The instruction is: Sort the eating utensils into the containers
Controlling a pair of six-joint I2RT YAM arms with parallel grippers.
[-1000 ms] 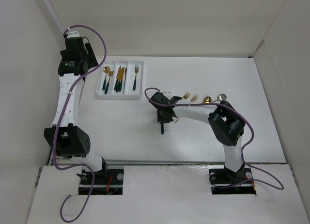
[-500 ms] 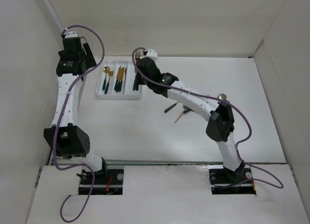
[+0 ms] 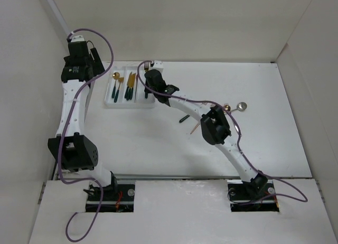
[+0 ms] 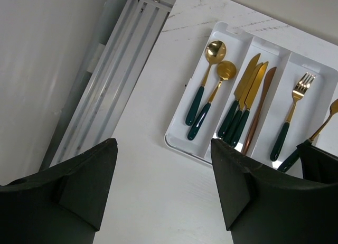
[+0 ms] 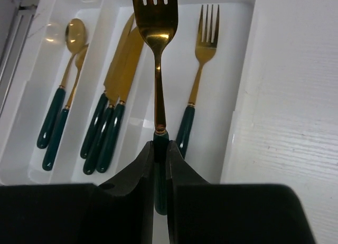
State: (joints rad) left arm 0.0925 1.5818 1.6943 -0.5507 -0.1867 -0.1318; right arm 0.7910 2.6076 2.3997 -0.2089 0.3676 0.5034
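Observation:
The white three-compartment tray (image 3: 130,105) lies at the back left. Its left slot holds two gold spoons (image 4: 206,80), the middle one four knives (image 4: 248,99), the right one a gold fork (image 5: 202,54) with a green handle. My right gripper (image 5: 160,147) is shut on the green handle of a second gold fork (image 5: 155,23), held lengthwise just above the right slot (image 5: 222,138). In the top view that gripper (image 3: 150,76) sits over the tray's right side. My left gripper (image 4: 163,143) hangs open and empty over the table, left of the tray.
Loose utensils lie mid-table beside the right arm: a green-handled piece (image 3: 184,118), a copper one (image 3: 195,129), a gold one (image 3: 227,108) and a silver spoon (image 3: 242,106). White walls enclose the table on the left, back and right.
The right arm swung from the middle of the table up and left to the tray, carrying the fork. The left arm has stayed still.

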